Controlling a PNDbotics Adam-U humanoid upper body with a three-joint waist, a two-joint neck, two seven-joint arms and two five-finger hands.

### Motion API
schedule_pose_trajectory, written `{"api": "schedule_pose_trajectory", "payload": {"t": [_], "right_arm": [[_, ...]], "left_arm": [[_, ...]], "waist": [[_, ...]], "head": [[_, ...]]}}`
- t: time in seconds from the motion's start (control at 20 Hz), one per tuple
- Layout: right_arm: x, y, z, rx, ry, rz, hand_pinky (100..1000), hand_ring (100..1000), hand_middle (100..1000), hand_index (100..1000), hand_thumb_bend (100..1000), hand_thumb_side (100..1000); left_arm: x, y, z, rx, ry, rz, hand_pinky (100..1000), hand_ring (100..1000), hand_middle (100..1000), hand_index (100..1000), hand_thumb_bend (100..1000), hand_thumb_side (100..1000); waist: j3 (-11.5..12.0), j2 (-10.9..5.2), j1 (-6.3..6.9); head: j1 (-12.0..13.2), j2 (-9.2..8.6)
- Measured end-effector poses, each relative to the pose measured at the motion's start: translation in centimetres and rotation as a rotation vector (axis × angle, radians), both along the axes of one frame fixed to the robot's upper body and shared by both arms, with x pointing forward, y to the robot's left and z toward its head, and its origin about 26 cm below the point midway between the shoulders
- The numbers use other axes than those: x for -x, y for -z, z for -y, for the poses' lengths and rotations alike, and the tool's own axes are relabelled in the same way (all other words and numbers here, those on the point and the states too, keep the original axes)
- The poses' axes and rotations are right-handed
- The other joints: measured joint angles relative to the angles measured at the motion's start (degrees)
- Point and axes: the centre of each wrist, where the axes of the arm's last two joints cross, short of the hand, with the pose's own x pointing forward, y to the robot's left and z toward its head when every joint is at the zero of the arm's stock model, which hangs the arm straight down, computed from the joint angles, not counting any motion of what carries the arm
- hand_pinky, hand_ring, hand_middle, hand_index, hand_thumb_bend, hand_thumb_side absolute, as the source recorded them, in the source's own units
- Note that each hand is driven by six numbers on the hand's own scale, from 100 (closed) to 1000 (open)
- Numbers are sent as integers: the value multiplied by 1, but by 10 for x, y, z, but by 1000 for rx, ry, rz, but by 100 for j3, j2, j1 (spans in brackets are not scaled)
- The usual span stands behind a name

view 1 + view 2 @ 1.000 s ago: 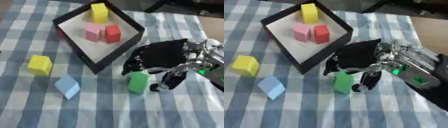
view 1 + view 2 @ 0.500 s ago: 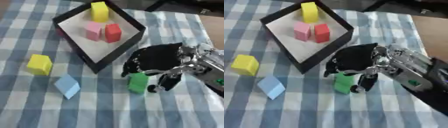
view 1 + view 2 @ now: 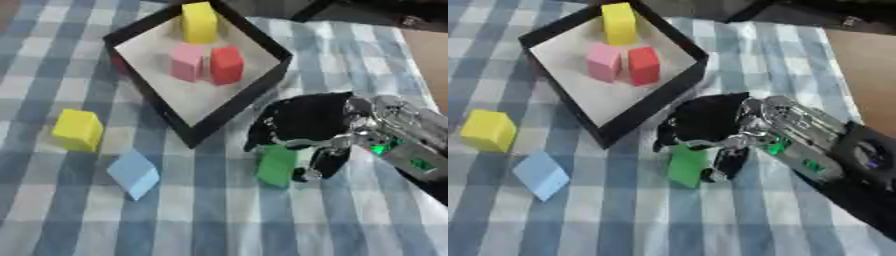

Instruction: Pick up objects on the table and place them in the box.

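A green block (image 3: 277,166) stands on the checked cloth to the right of the black box's near corner. My right hand (image 3: 306,125) comes in from the right and hangs over the block, fingers curled down on its left and thumb on its right, closing round it. The black box (image 3: 262,86) with a white floor holds a yellow block (image 3: 199,21), a pink block (image 3: 186,62) and a red block (image 3: 227,65). A yellow block (image 3: 77,130) and a light blue block (image 3: 134,173) lie on the cloth to the left. My left hand is out of sight.
The blue and white checked cloth (image 3: 210,220) covers the table. A bare brown surface (image 3: 868,70) shows past its right edge. Dark shapes sit along the far edge.
My right hand has sunk a little lower around the green block, its fingers and thumb drawing closer to its sides. The block stays on the cloth.
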Motion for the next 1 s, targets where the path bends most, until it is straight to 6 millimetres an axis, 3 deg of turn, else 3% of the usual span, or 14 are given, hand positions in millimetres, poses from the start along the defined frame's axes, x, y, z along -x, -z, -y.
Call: {"api": "schedule_pose_trajectory", "payload": {"t": [0.25,0.45,0.75,1.0], "right_arm": [[-2,2,1,-14,-9,1,878,813,625,723,355,100],[-1,2,0,-60,-20,-3,868,781,559,622,298,100],[9,-6,-3,-132,-52,-15,842,724,504,556,205,100],[24,-32,0,-201,-59,14,822,672,476,531,144,100]], "left_arm": [[0,0,0,0,0,0,753,753,832,840,338,767],[0,0,0,0,0,0,753,753,832,840,339,766],[0,0,0,0,0,-1,753,753,832,840,338,765],[0,1,0,1,-2,-1,753,753,833,840,340,762]], "waist": [[-7,0,0],[-30,0,0],[-53,0,0],[-100,-2,0]], "head": [[-2,-7],[1,-7],[13,-6],[36,-4]]}}
